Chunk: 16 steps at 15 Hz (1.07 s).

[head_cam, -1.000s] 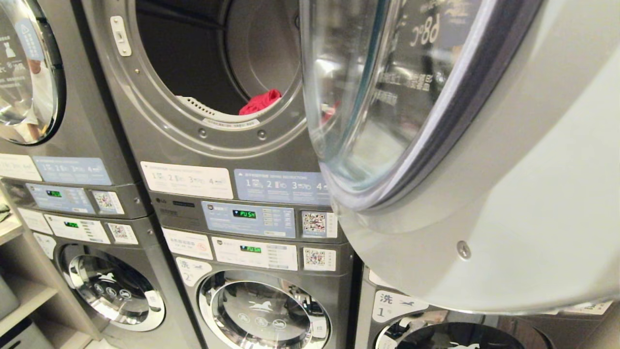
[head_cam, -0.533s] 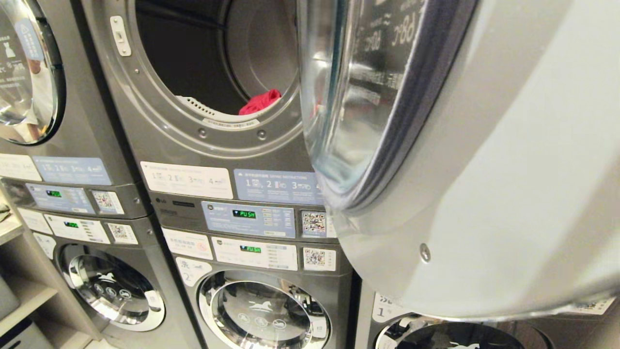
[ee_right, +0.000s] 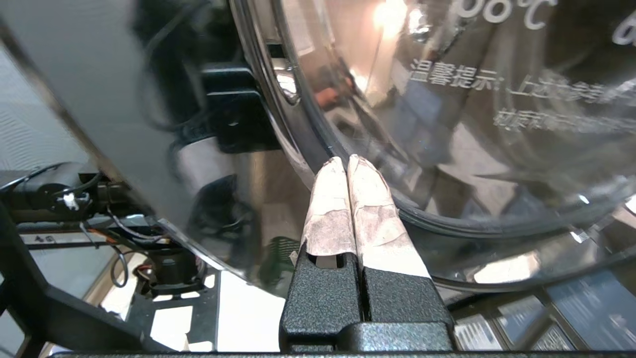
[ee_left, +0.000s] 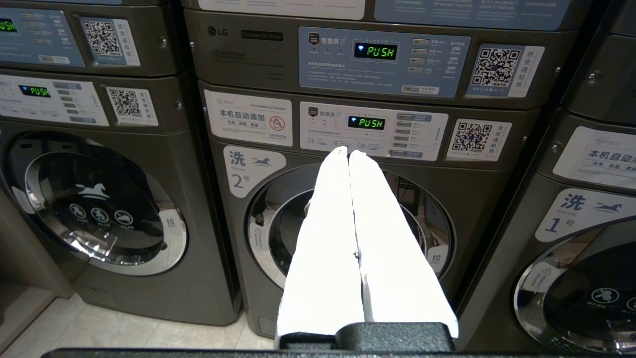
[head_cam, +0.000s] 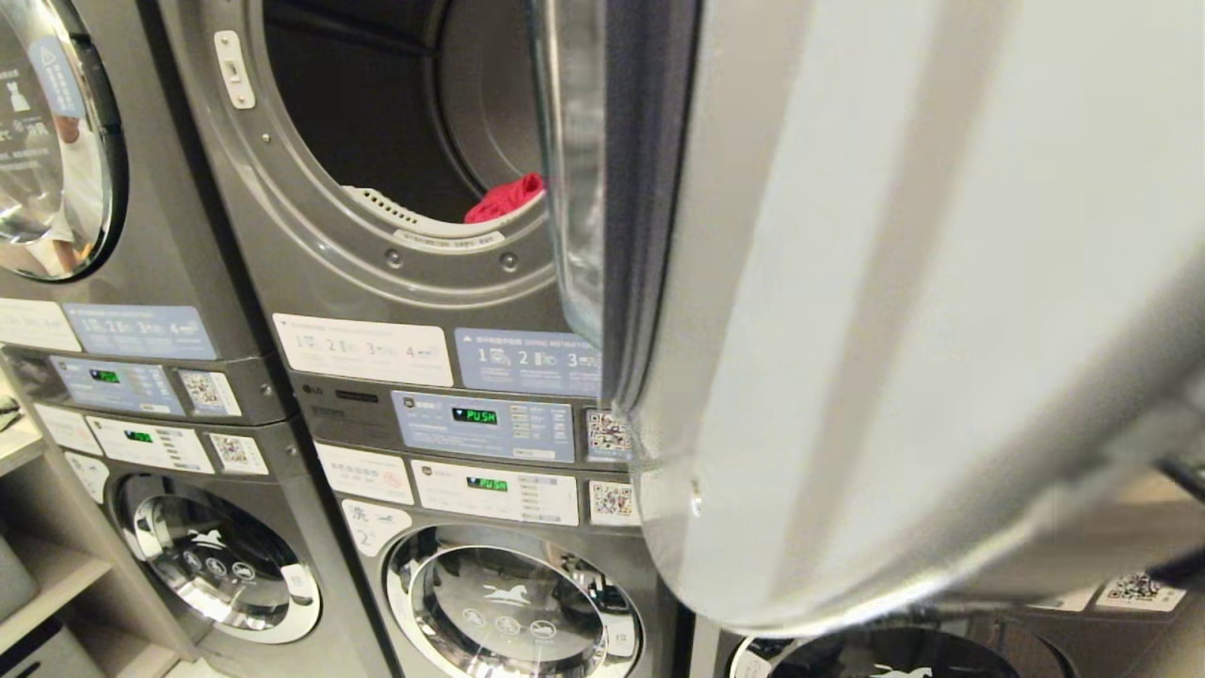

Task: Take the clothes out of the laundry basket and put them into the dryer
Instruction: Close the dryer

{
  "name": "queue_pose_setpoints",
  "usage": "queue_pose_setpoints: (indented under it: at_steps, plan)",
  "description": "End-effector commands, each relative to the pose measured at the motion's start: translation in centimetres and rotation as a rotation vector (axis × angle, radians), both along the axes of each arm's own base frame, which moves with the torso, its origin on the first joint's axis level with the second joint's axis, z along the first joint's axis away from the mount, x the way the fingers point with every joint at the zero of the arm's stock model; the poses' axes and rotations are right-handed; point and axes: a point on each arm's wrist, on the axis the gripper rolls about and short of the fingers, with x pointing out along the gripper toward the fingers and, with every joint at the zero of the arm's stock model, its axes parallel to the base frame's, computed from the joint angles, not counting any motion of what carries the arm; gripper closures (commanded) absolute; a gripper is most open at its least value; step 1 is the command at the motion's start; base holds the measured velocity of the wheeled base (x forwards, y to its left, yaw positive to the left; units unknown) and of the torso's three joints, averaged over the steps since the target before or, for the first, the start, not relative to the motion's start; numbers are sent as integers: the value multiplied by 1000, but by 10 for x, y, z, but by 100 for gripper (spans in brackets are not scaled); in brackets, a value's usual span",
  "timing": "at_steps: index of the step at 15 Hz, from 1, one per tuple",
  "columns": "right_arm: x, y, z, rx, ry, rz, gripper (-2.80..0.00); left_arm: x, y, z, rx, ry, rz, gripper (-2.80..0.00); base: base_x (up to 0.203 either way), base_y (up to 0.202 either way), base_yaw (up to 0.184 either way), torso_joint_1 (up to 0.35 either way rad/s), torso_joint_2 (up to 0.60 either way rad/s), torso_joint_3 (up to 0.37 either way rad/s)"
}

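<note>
**Dryer door part-swung, one red garment in the drum**

- Right gripper (ee_right: 347, 161): fingers pressed together, holding nothing, tips at the chrome rim of the dryer door (head_cam: 847, 311). You have it shut so it works as a blunt pusher on the door's outer face.
- Dryer door: edge-on to your head camera, hiding the right part of the drum opening (head_cam: 405, 113).
- Red garment (head_cam: 506, 198): low in the drum, just behind the front lip.
- Left gripper (ee_left: 349, 155): closed, empty, parked facing washer no. 2 (ee_left: 348, 219).
- Laundry basket: not in view
</note>
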Motion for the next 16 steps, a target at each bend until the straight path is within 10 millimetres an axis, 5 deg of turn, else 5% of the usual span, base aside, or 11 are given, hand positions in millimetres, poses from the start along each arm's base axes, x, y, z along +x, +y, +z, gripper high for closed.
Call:
queue_pose_setpoints:
  at_steps: [1,12,16]
  plan:
    - [5,16,-3,-14,11,32,0,0,0,0,-1,-2,0,0,0,0,0,0,0,0]
    - [-1,123,-19,8,27,121,0,0,0,0,-1,-2,0,0,0,0,0,0,0,0]
    - [7,168,-37,90,34,-19,0,0,0,0,-1,-2,0,0,0,0,0,0,0,0]
